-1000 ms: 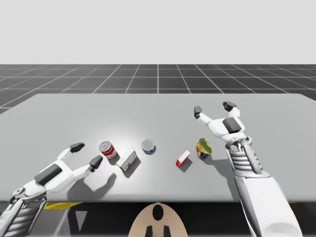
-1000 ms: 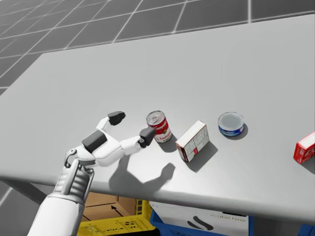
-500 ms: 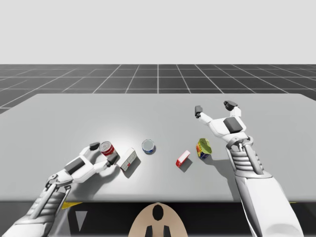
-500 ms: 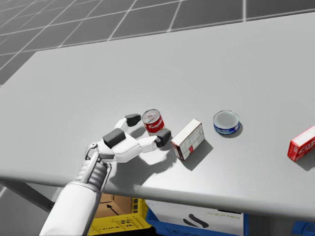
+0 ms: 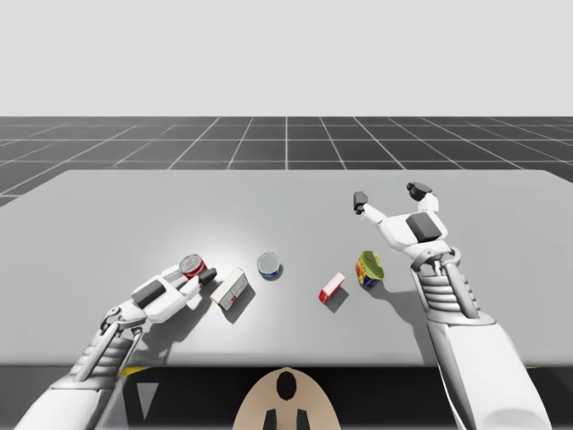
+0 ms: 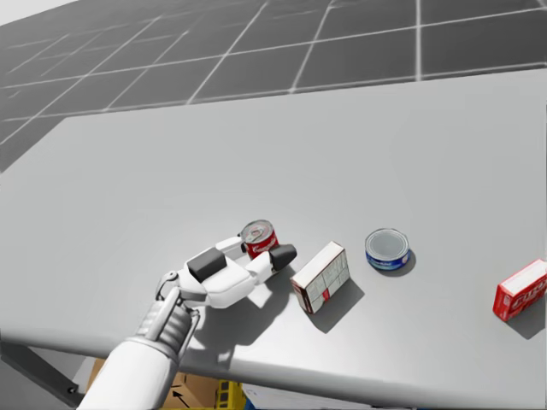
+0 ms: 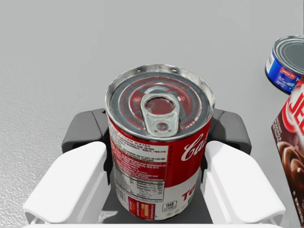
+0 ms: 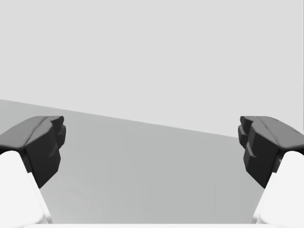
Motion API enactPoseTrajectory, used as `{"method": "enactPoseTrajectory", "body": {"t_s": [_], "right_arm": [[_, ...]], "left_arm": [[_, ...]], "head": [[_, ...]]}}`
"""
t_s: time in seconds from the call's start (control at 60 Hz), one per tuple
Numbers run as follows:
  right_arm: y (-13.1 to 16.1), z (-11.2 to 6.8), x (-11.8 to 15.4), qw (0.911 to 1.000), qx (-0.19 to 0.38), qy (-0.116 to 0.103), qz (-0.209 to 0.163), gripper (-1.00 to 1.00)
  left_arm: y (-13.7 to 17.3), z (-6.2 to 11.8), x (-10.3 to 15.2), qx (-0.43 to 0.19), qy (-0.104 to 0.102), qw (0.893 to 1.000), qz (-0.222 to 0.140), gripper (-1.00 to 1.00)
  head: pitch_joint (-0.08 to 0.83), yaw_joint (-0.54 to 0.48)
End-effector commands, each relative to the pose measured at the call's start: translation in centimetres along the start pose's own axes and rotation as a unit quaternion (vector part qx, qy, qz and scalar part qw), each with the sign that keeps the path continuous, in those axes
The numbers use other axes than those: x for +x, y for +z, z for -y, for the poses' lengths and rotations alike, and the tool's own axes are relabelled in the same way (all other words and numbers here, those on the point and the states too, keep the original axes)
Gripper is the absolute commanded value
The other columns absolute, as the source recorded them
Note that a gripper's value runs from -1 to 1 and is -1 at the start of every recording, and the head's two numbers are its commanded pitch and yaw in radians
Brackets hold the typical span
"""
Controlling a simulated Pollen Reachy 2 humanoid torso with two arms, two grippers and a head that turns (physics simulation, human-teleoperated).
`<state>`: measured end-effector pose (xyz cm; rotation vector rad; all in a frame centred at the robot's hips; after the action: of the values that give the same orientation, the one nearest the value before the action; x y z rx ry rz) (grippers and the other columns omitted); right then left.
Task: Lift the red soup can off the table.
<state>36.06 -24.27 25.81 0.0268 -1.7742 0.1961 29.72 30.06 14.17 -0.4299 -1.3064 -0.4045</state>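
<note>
The red soup can (image 7: 159,142) with a silver pull-tab lid stands upright between the fingers of my left gripper (image 7: 156,137), and the dark pads (image 7: 88,135) press on it from both sides. In the high view the red soup can (image 5: 192,264) sits on the grey table (image 5: 107,224) at the front left, with my left gripper (image 5: 195,272) shut on it. The head view shows the same grip on the can (image 6: 258,237). My right gripper (image 5: 389,197) hovers open over the table's right half, with nothing between its fingers (image 8: 42,147).
A white and brown box (image 5: 231,288) lies just to the right of the soup can, close to my left gripper. Further right are a flat blue can (image 5: 269,265), a small red box (image 5: 331,288) and a yellow-green can (image 5: 369,268) beside my right forearm.
My left gripper slid forward around the red soup can and shut on it. My head has turned, shifting the head view. The right arm has not moved.
</note>
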Motion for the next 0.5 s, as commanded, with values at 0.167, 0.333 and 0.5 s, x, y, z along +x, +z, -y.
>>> {"method": "enactPoseTrajectory", "body": {"t_s": [0.167, 0.333, 0.5], "right_arm": [[0.1, 0.0, -0.1, 1.0000, -0.003, -0.001, -0.003, -1.00], [0.1, 0.0, -0.2, 0.9999, -0.003, -0.002, -0.013, -1.00], [0.0, 0.1, -0.2, 0.9998, 0.005, -0.006, -0.018, -1.00]], "left_arm": [[0.1, 0.1, -0.5, 0.003, -0.003, 1.000, -0.009, 1.00], [0.4, 0.6, 1.6, 0.003, -0.019, 1.000, 0.000, 1.00], [1.1, 0.6, 6.8, 0.010, -0.058, 0.998, 0.034, 1.00]], "head": [[0.379, 0.36], [0.337, 0.37], [0.329, 0.37]]}}
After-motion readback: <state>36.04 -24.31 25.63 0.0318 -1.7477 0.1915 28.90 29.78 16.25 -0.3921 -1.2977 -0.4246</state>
